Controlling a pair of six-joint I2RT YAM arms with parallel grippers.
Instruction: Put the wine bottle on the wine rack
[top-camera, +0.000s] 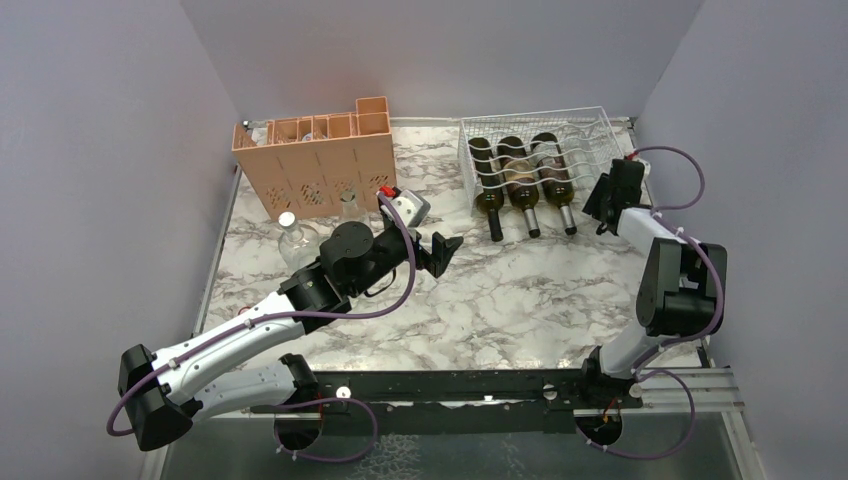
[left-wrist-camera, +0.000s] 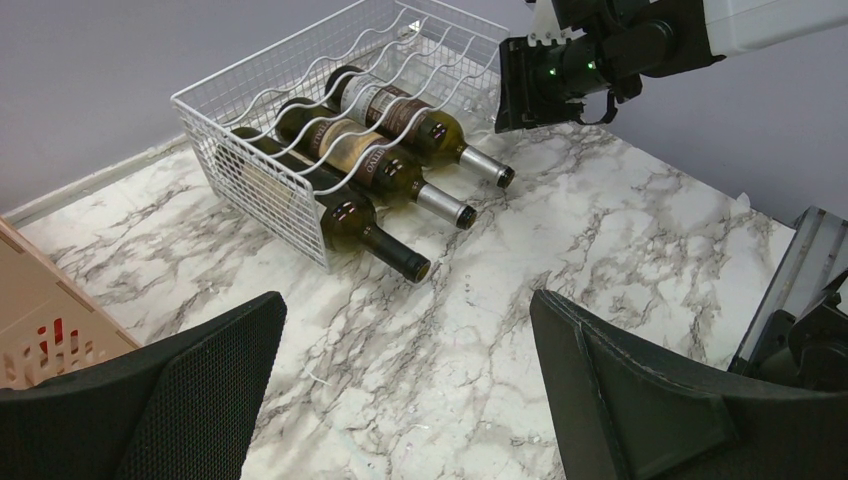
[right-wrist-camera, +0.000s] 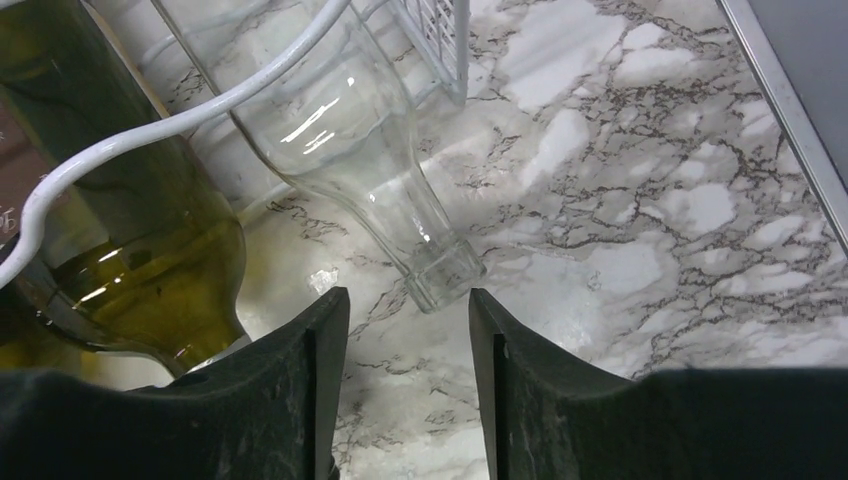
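Marble tabletop (top-camera: 520, 300) leaves you loads of open room mid-table, where your left gripper (left-wrist-camera: 405, 300) gapes wide. Your right gripper (right-wrist-camera: 408, 295) is slightly parted and holding nothing, just short of the mouth of the clear wine bottle (right-wrist-camera: 350, 130). That one's lying in the wine rack (left-wrist-camera: 235, 150) near the right edge.

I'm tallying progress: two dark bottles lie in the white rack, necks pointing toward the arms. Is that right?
Not quite. Three dark bottles lie in the rack, not two; the top view shows them side by side. The rest holds.
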